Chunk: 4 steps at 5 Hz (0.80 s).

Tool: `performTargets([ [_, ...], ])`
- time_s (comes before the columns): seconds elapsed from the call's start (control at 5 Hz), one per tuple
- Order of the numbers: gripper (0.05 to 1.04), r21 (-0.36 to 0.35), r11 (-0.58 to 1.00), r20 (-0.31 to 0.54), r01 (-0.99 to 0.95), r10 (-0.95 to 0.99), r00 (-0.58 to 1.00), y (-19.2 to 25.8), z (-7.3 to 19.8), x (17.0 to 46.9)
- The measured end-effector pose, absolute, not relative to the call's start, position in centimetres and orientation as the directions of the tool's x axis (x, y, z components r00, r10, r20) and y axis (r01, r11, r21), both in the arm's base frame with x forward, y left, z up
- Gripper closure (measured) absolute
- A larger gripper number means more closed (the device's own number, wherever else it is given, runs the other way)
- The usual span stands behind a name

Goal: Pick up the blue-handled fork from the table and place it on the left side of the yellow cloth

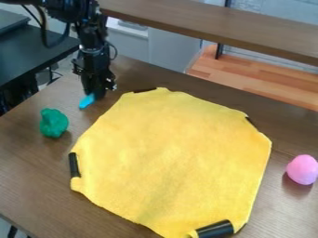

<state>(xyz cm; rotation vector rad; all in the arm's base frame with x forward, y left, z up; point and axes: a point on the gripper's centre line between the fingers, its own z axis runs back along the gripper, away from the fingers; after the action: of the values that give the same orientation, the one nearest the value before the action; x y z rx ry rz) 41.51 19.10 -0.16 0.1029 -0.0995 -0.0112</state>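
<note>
1. Hand [97, 94] low over the tabletop [31, 172], upper left; can't tell if apart, together or clamped on the blue piece [87, 101].
2. Blue piece: at the hand's tip, near the cloth's [168, 153] upper-left edge. Looks light, maybe stiff; best held across its narrow sides.
3. Cloth: likely soft, could ruck up if brushed.
4. Tabletop edge behind; some room toward the green lump [54, 123].

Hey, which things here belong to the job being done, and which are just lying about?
Likely in the job:
Tool, at the table's far left
Blue piece, right at its tip

Apparently just lying about:
Green lump
Yellow cloth, with black pieces at its edges
Pink egg shape
</note>
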Motion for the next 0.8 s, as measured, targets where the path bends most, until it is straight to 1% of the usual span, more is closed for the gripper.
performTargets([
  [0.2,0.850,0.069,0.997,0.091,0.023,-0.029,0.995,18.2,0.0,40.5],
  [0.4,0.850,0.011,1.000,0.129,0.024,-0.025,0.991,16.9,1.9,39.7],
  [0.6,0.850,0.049,0.999,0.147,-0.021,0.013,0.989,16.9,3.4,38.2],
  [0.8,0.850,0.053,0.995,0.120,-0.079,0.072,0.990,14.0,3.9,36.1],
])
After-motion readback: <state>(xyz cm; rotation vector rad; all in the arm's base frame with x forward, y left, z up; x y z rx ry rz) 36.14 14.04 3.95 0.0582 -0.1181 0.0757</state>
